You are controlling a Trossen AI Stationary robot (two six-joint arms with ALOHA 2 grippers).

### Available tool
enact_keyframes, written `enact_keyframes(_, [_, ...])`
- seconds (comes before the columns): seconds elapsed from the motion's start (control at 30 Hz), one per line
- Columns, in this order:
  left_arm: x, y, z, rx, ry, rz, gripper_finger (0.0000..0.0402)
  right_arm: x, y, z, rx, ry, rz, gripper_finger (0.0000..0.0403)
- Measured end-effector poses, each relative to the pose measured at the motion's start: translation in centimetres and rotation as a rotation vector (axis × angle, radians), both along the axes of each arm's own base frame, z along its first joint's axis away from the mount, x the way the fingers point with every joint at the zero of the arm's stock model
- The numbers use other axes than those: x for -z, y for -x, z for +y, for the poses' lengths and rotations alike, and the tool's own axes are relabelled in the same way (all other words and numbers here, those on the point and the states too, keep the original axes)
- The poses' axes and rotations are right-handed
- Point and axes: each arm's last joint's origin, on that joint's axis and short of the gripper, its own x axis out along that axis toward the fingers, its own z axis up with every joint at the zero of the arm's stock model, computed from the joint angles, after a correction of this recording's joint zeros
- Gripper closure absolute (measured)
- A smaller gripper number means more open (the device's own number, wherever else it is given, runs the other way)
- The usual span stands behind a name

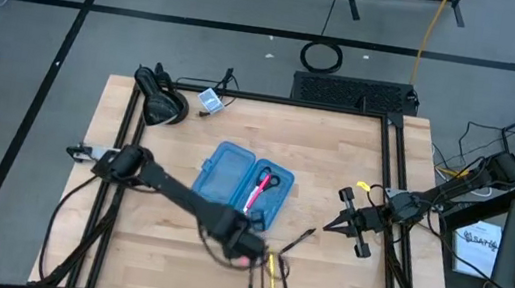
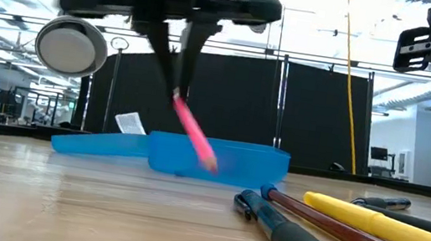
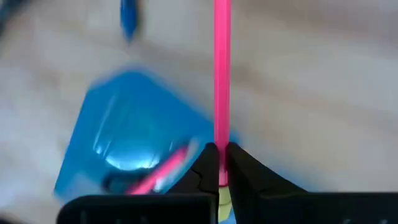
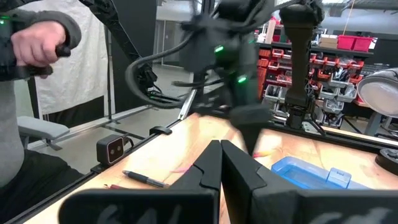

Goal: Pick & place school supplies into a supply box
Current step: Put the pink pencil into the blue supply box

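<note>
The supply box (image 1: 242, 182), translucent blue, lies open on the table's middle, with a pink pen (image 1: 255, 192) and black-handled scissors (image 1: 271, 179) in its right half. My left gripper (image 1: 248, 249) hangs just near of the box, shut on another pink pen (image 2: 192, 134). More supplies lie near the front edge: a yellow pencil (image 1: 273, 265), dark pens (image 1: 285, 281) and a black pen (image 1: 300, 239). One of these pens has a blue end. My right gripper (image 1: 342, 222) waits shut at the right, holding nothing. My left gripper pinches the pink pen near its upper end (image 3: 221, 146) between its two fingertips (image 3: 239, 165). The fingers come from above, pointing steeply down. The pen hangs tilted below them, its lower end (image 2: 208, 163) showing in front of the box's wall.
A round lamp head (image 1: 164, 106) and a small white-blue item (image 1: 209, 101) sit at the far left of the table. A black frame rail (image 1: 395, 184) borders the wood. A person's hand (image 4: 37, 37) shows beyond the table's edge.
</note>
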Motion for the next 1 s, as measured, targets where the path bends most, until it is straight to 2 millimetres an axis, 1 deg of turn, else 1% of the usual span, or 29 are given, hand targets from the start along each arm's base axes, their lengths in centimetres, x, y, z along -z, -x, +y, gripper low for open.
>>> enact_keyframes(0.17, [-3.2, -1.3, 3.7, 0.061, -0.132, 0.015, 0.0392, 0.0, 0.0, 0.0, -0.004, -0.017, 0.008, 0.0403])
enact_keyframes(0.27, [-4.8, -2.0, 5.6, 0.173, -0.205, 0.032, 0.0388, 0.0, 0.0, 0.0, -0.005, -0.023, 0.01, 0.0403])
enact_keyframes(0.37, [-5.7, -2.6, 8.0, 0.273, -0.276, 0.071, 0.0378, 0.0, 0.0, 0.0, -0.006, -0.027, 0.014, 0.0403])
enact_keyframes(0.43, [-5.9, -3.0, 10.0, 0.281, -0.259, 0.083, 0.0379, 0.1, 0.0, 0.0, -0.007, -0.034, 0.03, 0.0403])
enact_keyframes(0.57, [-5.0, -3.2, 13.2, 0.296, -0.297, 0.153, 0.0392, 0.6, 0.0, 0.0, -0.005, -0.011, 0.076, 0.0403])
enact_keyframes(0.7, [-2.8, -3.3, 15.0, 0.349, -0.346, 0.216, 0.039, 0.9, 0.0, 0.0, -0.005, 0.001, 0.099, 0.0403])
enact_keyframes(0.77, [-1.5, -3.2, 15.4, 0.393, -0.391, 0.267, 0.0379, 0.9, 0.0, 0.0, -0.005, 0.001, 0.099, 0.0403])
enact_keyframes(0.87, [0.3, -3.1, 15.3, 0.451, -0.451, 0.299, 0.0368, 0.9, 0.0, 0.0, -0.005, 0.0, 0.099, 0.0403])
enact_keyframes(0.93, [1.2, -3.2, 15.0, 0.482, -0.465, 0.295, 0.037, 0.9, 0.0, 0.0, -0.005, 0.0, 0.099, 0.0403])
enact_keyframes(1.0, [1.6, -3.4, 14.6, 0.517, -0.461, 0.283, 0.038, 0.9, 0.0, 0.0, -0.004, 0.0, 0.099, 0.0403])
